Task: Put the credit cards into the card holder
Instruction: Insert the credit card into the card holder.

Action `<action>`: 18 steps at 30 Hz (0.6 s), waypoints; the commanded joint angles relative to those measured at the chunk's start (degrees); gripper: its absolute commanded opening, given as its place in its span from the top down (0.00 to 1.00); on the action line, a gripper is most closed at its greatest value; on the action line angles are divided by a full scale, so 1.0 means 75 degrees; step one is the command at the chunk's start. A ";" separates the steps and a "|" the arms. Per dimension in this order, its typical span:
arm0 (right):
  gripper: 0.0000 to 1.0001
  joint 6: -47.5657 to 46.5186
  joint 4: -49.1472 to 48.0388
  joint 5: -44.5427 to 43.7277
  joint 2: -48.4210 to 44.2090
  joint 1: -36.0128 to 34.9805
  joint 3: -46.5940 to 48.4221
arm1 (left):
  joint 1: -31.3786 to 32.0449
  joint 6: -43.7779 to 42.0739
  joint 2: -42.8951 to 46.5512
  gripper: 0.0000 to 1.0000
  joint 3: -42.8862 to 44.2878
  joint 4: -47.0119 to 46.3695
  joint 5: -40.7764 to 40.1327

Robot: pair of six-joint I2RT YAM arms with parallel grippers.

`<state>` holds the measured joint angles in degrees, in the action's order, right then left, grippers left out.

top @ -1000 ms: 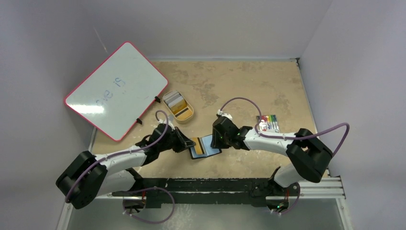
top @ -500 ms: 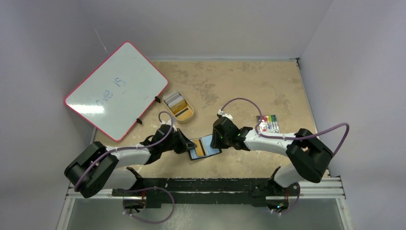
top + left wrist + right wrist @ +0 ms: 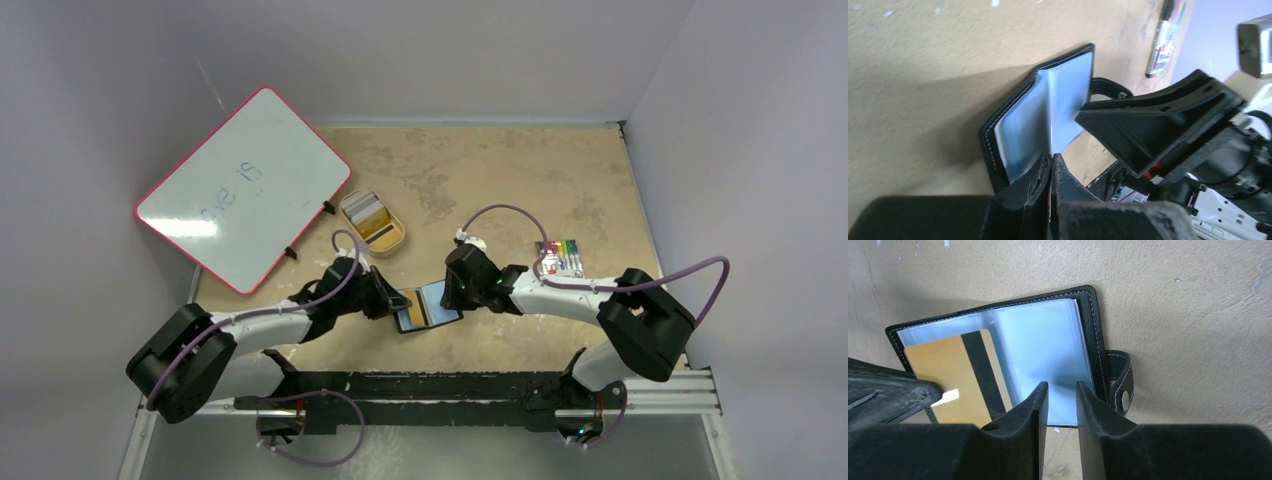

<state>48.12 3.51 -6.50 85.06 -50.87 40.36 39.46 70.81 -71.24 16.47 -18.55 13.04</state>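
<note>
The left claw (image 3: pixel 1052 164) was clamped on the striped credit card (image 3: pixel 945 372), which lay over the open card holder (image 3: pixel 1045 335), long axis along its spine. The right claw (image 3: pixel 1062 396), jaws slightly apart, hung over the other page.

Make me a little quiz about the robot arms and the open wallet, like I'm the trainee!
1. True or false: the card holder lies folded shut.
2. The left end effector is: A open; B shut on the credit card; C out of view.
3. Fill in: the stripe on the credit card is ____.
Key: 1 false; 2 B; 3 black.
</note>
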 commanded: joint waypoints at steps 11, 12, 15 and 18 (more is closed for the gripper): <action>0.71 0.0167 0.0156 -0.0199 -0.0012 0.0014 -0.0157 | 0.0031 -0.0149 -0.0057 1.00 0.0385 -0.0244 -0.0007; 0.71 0.0163 0.0165 -0.0199 -0.0003 0.0017 -0.0152 | 0.0035 -0.0113 -0.0154 1.00 0.0343 -0.0369 0.0021; 0.71 0.0167 0.0173 -0.0202 -0.0003 0.0019 -0.0147 | 0.0034 -0.0006 -0.0364 1.00 0.0210 -0.0663 0.0075; 0.71 0.0161 0.0177 -0.0199 -0.0009 0.0014 -0.0164 | 0.0035 -0.0007 -0.0474 1.00 0.0150 -0.0576 0.0015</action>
<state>48.84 3.31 -6.55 84.95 -50.87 40.14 39.46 70.06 -74.02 18.46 -19.42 13.10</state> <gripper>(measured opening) 0.288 0.006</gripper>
